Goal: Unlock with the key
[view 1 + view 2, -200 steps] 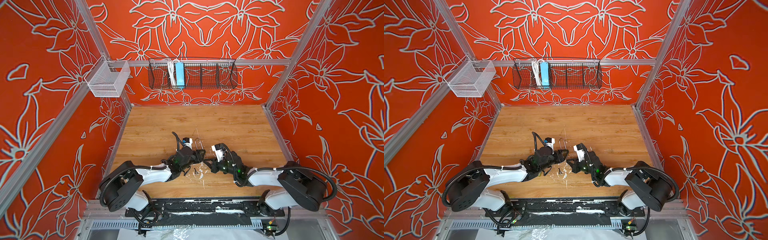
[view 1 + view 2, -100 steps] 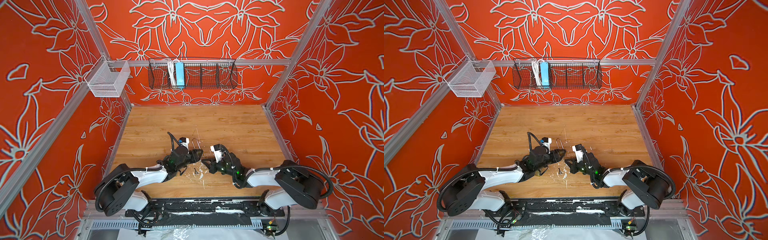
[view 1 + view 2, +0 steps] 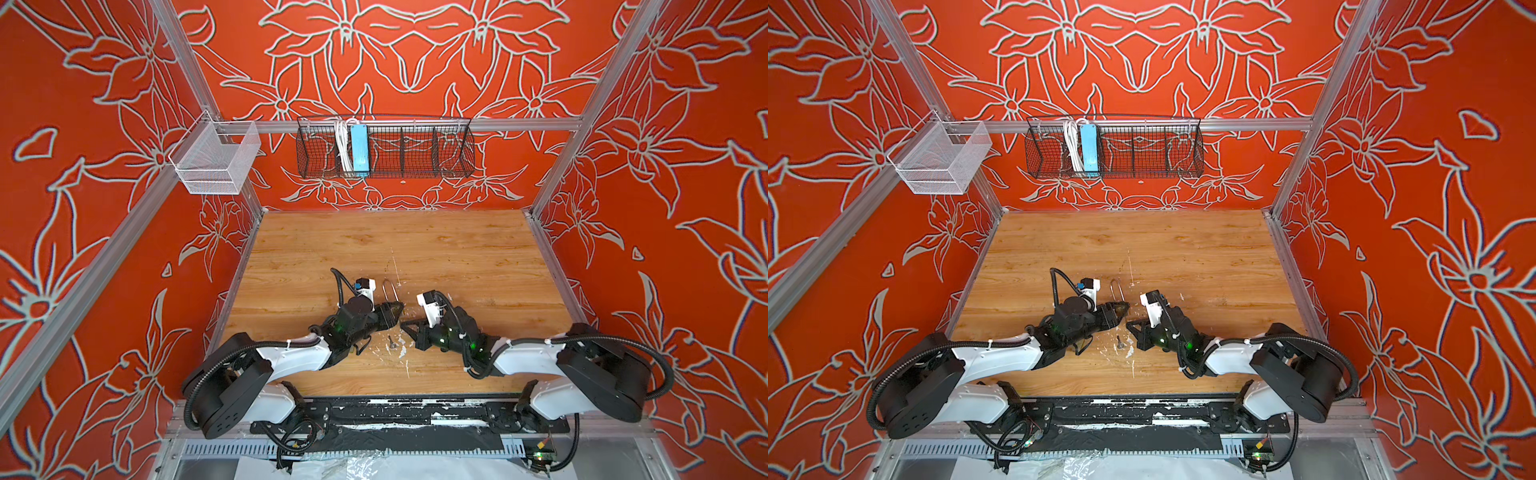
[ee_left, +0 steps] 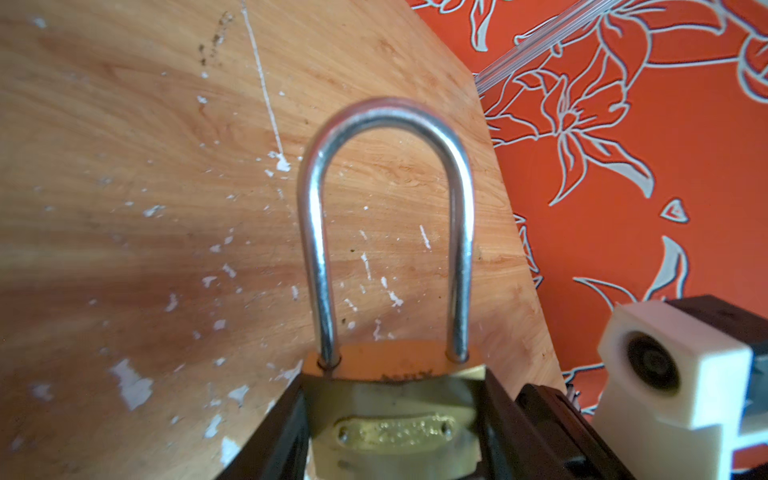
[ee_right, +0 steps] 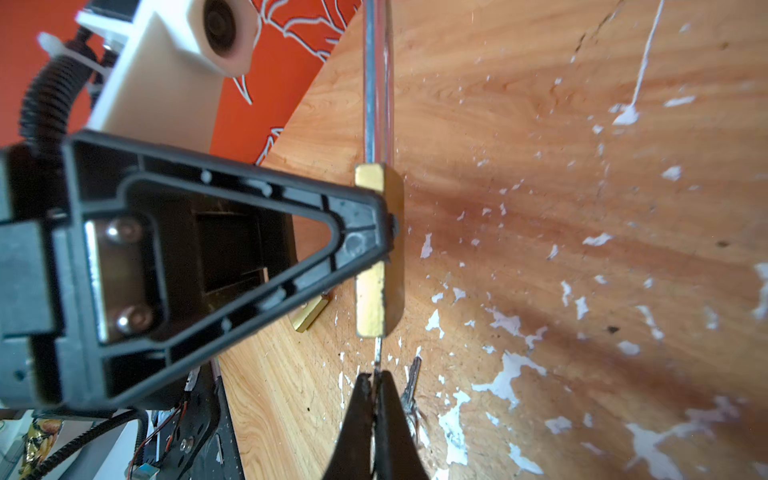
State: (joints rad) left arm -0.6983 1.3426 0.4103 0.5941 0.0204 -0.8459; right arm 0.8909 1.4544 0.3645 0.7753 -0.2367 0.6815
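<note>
Red cell walls with white flower outlines (image 3: 415,62), scuffed wooden counter (image 3: 457,257) flecked with white paint. Left tool (image 3: 394,318) is clamped on the brass padlock (image 4: 395,428), fingers (image 4: 282,436) on its two narrow edges, about half spread with the body filling the gap. The long silver steel shackle (image 4: 386,109) sticks out ahead of that tool, both legs seated in the body, so the lock reads as not yet opened. Right tool (image 5: 376,386) is pinched fully together on the thin silver key (image 5: 376,353), only the blade showing past its tips. Relation that matters: the padlock's bottom face sits straight ahead of the right tool, just beyond its tips, seen edge-on. The padlock's long axis, base to shackle, runs in line with the key blade. Blade tip meets the base, touching or just entered, depth cannot tell. Right tool is the acting one, left only braces. Next move probably needs a push along that line, then a twist; an off-centre tip could skid off the base. Small loose metal piece, maybe a spare key (image 3: 392,341), lies on the counter just beside the right tool's tips. Versus a second ago: both tools have drifted slightly toward the left arm's side together, gap between them about the same, grips unchanged.
</note>
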